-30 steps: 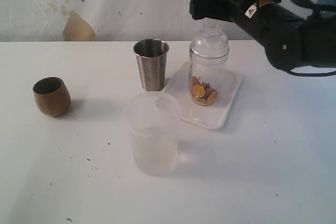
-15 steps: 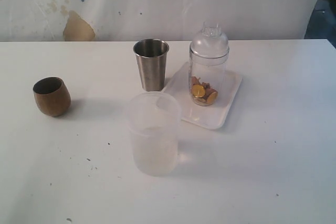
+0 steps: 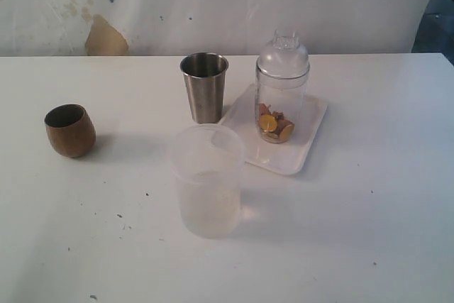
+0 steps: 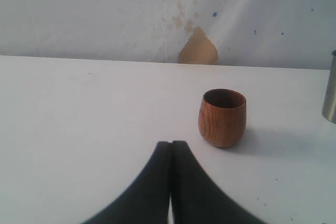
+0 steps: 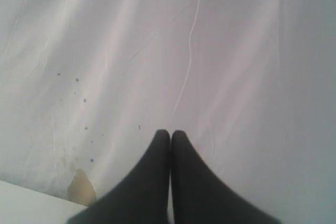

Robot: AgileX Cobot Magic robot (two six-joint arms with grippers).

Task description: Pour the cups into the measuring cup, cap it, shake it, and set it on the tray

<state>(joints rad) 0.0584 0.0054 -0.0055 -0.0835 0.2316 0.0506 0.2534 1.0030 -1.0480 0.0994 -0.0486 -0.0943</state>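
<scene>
Since the earlier frame, the right arm has withdrawn from above the measuring cup (image 3: 281,97) and no longer appears in the exterior view; nothing on the table (image 3: 369,211) has shifted. The measuring cup stands upright on the tray (image 3: 311,136), its domed cap (image 3: 283,53) seated and small yellow and brown pieces resting at its base, a placement that matches the final step of the task. The steel tumbler (image 3: 205,86) stands just beside the tray, and the wooden cup (image 3: 69,130) stands well apart to the left. Both appear set aside as emptied. The right gripper (image 5: 170,132) has its jaws pressed together on nothing and faces the wall. The left gripper (image 4: 171,144) is likewise fully closed and empty, well short of the wooden cup.
</scene>
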